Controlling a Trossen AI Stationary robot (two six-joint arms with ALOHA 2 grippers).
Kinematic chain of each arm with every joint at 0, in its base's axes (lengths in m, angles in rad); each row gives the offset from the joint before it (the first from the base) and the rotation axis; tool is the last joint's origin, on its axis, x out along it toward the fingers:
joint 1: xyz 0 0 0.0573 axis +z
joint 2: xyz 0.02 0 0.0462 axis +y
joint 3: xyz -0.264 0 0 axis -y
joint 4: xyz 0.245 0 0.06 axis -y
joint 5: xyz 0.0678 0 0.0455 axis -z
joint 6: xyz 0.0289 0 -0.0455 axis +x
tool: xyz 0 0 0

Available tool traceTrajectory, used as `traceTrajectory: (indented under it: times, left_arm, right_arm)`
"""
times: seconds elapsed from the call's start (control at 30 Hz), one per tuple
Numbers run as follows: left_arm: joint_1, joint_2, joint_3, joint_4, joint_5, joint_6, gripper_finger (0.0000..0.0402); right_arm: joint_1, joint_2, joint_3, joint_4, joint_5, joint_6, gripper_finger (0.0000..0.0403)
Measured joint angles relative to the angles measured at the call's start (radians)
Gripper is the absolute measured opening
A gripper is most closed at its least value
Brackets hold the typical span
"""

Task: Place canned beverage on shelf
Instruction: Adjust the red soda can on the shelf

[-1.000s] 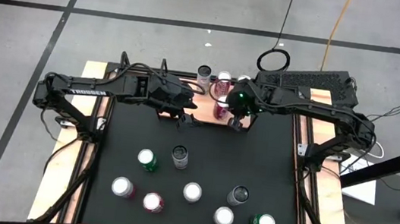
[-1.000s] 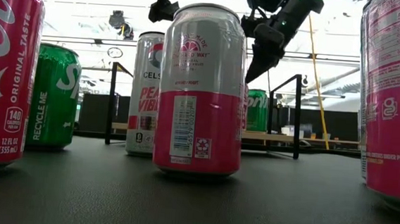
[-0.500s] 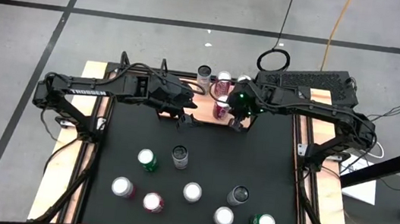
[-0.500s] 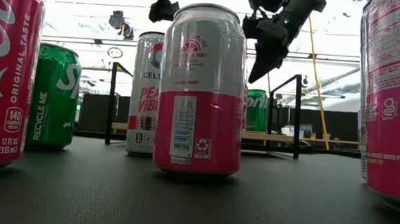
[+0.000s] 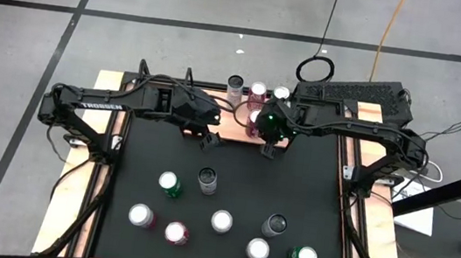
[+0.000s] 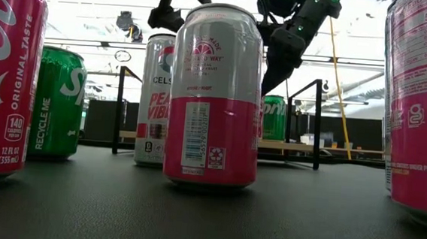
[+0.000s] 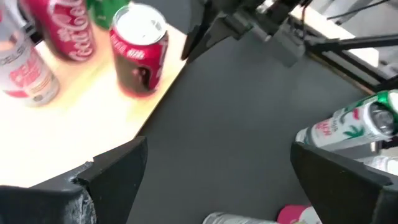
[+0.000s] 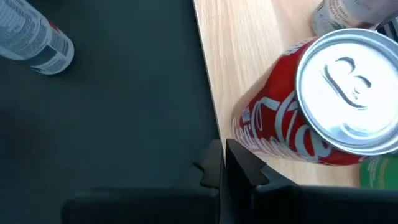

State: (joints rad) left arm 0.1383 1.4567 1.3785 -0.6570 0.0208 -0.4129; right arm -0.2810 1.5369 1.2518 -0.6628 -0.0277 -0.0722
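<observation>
The left end effector [image 5: 209, 140] is hovering over the black mat [image 5: 293, 190] near the far edge of the counter, just left of the shelf's front edge. Its fingers are standing wide apart with nothing between them. Compared with a second ago it is sitting a touch lower and closer to the near side, so it seems to be backing off.

The shelf [image 5: 235, 126] is lying along the middle of the counter's far edge. A red can [image 5: 255, 121] is standing upright at its front edge, with a row of three cans [image 5: 258, 89] standing behind it along the far side. The red can has not shifted over the last second.

The right end effector [image 5: 269, 149] is hanging just beside the red can, on the mat side of the shelf's edge. Its fingers are pressed fully together and gripping nothing. It has slid slightly leftward, and the rightmost can of the back row is now showing clear of the arm.

With both end effectors empty and the red can already resting on the shelf, that placement looks finished. The loose cans [image 5: 221, 221] are waiting toward the counter's near edge, well apart from both arms, so picking one up is probably coming next.
</observation>
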Motion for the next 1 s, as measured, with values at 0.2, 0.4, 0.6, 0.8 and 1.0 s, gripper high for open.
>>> traceTrajectory:
  times: [0.2,0.4,0.6,0.8,1.0]
  left_arm:
    - [-0.001,0.000,0.000,-0.021,-0.002,0.001,0.0397]
    - [0.000,0.000,0.000,-0.014,-0.002,0.000,0.0397]
    - [0.000,0.000,0.000,-0.014,-0.002,0.000,0.0397]
    - [0.000,0.000,0.000,-0.010,-0.002,0.000,0.0397]
    - [0.000,0.000,0.000,-0.010,-0.002,0.000,0.0397]
  right_arm:
    - [0.000,0.016,0.000,0.011,0.000,-0.021,0.0000]
    - [-0.003,0.045,0.000,0.045,0.000,-0.049,0.0000]
    - [-0.006,0.061,0.000,0.066,0.000,-0.047,0.0000]
    - [-0.012,0.070,0.000,0.082,0.004,-0.063,0.0000]
    - [-0.033,0.070,0.000,0.099,0.007,-0.071,0.0000]
